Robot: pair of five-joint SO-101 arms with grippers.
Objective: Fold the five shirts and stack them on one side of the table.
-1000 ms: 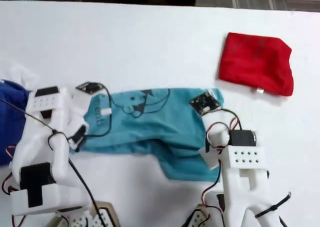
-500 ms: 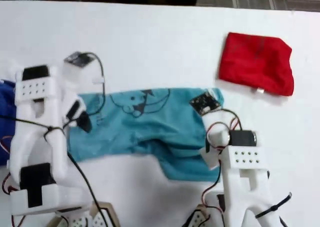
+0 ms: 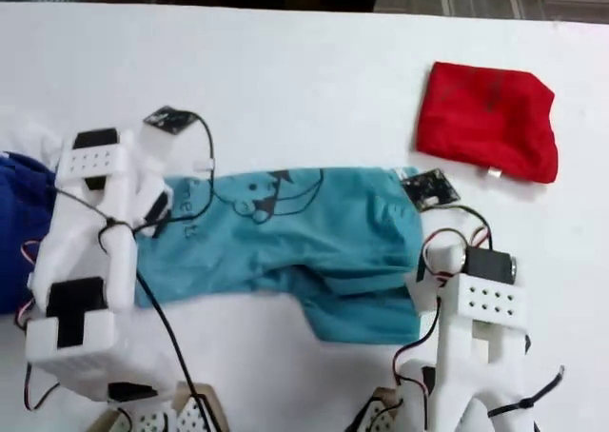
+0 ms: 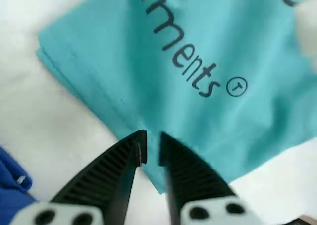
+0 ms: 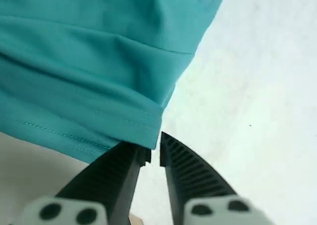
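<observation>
Teal cotton shirt with dark print (image 3: 285, 232) lies half-folded mid-desk, left gripper (image 4: 151, 148) and right gripper (image 5: 154, 153) open at its opposite ends; folded red shirt (image 3: 487, 120) done toward far right corner, rumpled blue shirt (image 3: 19, 213) waiting at left edge, so most remains.

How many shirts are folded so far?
One looks done: the folded red cloth shirt lies by itself. The teal printed shirt is half folded, with the left gripper and right gripper at its ends. The blue cloth shirt lies at the edge, untouched. No stack yet.
</observation>
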